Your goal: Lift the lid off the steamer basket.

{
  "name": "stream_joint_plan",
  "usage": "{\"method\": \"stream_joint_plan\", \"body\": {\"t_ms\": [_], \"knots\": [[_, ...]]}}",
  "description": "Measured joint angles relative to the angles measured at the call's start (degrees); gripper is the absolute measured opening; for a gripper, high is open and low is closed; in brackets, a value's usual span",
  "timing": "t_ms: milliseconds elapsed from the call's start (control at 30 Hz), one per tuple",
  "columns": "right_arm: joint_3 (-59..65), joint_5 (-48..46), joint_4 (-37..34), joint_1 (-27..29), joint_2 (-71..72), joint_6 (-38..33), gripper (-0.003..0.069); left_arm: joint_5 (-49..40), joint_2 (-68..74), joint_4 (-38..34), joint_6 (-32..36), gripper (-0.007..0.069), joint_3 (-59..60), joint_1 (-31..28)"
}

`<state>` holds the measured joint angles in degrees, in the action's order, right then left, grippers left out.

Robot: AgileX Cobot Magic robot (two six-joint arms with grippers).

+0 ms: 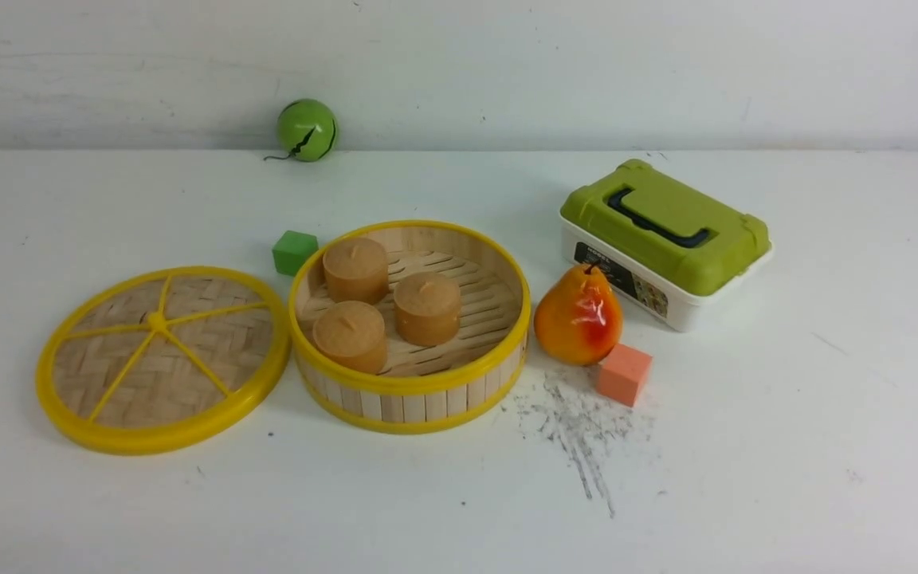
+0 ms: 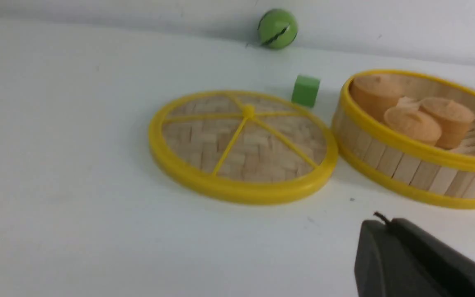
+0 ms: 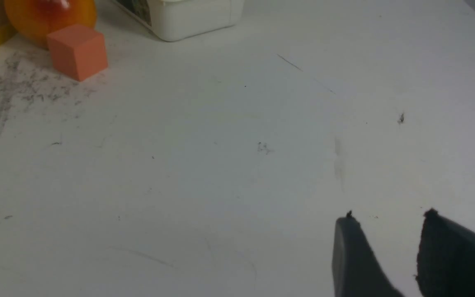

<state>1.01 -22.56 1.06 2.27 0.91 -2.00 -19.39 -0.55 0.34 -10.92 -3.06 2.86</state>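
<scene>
The lid (image 1: 162, 359) is laid flat on the white table (image 1: 786, 446), off the steamer basket (image 1: 419, 395) and at its left, the two yellow rims touching or very nearly so. Three brown cylindrical cakes (image 1: 425, 307) are held in the open basket. A pear (image 1: 578, 316) and an orange cube (image 1: 623, 374) are set to its right. Only one dark finger of the left gripper (image 2: 386, 235) is seen, the gripper being shut; the right gripper (image 3: 389, 226) is parted, with nothing held.

The right claw (image 3: 388, 235) has its two dark fingertips (image 3: 353, 255) parted, a clear gap between them. Of the left claw (image 2: 410, 255) only one dark blurred shape shows, the claw being shut.
</scene>
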Motion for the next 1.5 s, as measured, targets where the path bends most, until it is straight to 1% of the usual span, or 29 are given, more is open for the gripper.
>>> {"method": "stream_joint_plan", "body": {"t_ms": [33, 67, 167, 267, 467, 1500], "knots": [[0.00, 0.00, 0.00, 0.00, 0.00, 0.00, 0.0240, 0.71, 0.00, 0.93, -2.87, -0.0013, 2.50, 0.00], [0.00, 0.00, 0.00, 0.00, 0.00, 0.00, 0.0240, 0.90, 0.00, 1.00, -3.64, -0.0013, 3.69, 0.00], [0.00, 0.00, 0.00, 0.00, 0.00, 0.00, 0.0240, 0.02, 0.00, 0.51, -3.57, -0.0013, 4.52, 0.00], [0.00, 0.00, 0.00, 0.00, 0.00, 0.00, 0.0240, -1.59, 0.00, -0.34, -0.80, -0.0013, 4.75, 0.00], [0.00, 0.00, 0.00, 0.00, 0.00, 0.00, 0.0240, -1.66, 0.00, -0.94, 4.47, -0.0013, 4.75, 0.00], [0.00, 0.00, 0.00, 0.00, 0.00, 0.00, 0.0240, -1.60, 0.00, -1.56, 5.30, -0.0012, 4.75, 0.00]]}}
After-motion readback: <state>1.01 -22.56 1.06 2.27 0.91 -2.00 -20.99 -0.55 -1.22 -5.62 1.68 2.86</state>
